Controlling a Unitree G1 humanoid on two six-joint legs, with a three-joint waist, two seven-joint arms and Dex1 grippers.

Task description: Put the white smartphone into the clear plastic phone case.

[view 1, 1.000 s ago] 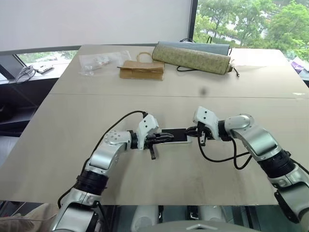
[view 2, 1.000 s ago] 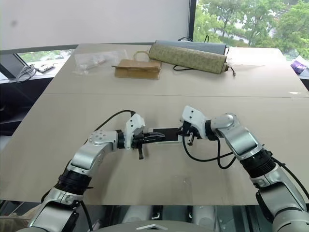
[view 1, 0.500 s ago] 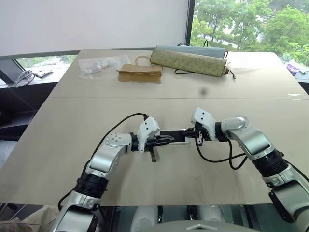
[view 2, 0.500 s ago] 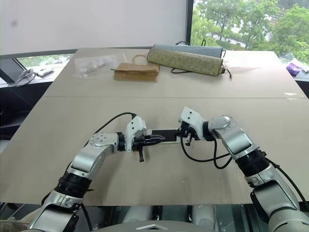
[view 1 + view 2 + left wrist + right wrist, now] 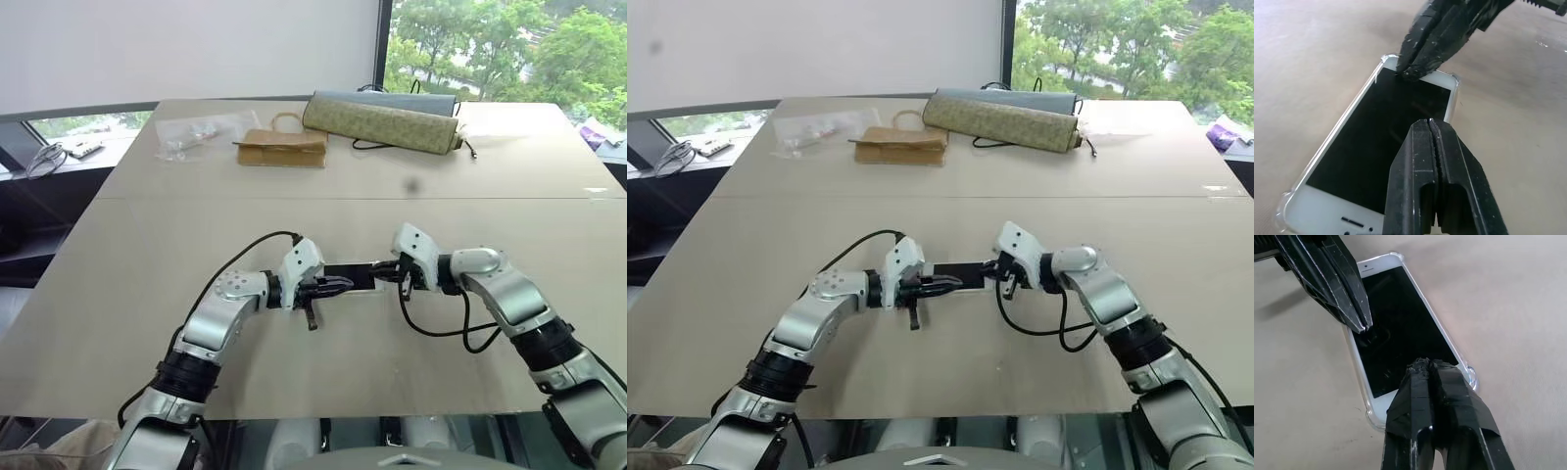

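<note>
Fingers of the left gripper (image 5: 1432, 125) are pressed together, their joined tip resting on the black screen of the white smartphone (image 5: 1381, 147) toward its middle. That phone lies flat on the desk (image 5: 137, 255) well back from the front edge, about midway between the side edges, and it sits inside the clear plastic phone case (image 5: 1284, 201), whose transparent lip and bumper corners show all round the white body. Fingers of the right gripper (image 5: 1425, 364) are likewise pressed together, tip down on the phone's right end.

Compared with a second ago, the phone and both hands lie much where they were; the main change is that the right wrist has tipped a little, so its tip bears on the end more steeply. I judge this to be the pressing-home step: the phone looks all but seated, and the last push on the right end should snap that edge under the lip.

Along the far edge of the desk lie a crinkled plastic bag (image 5: 196, 129), a brown paper bag (image 5: 282, 149) and two rolled mats (image 5: 387, 119), well apart from the work.
</note>
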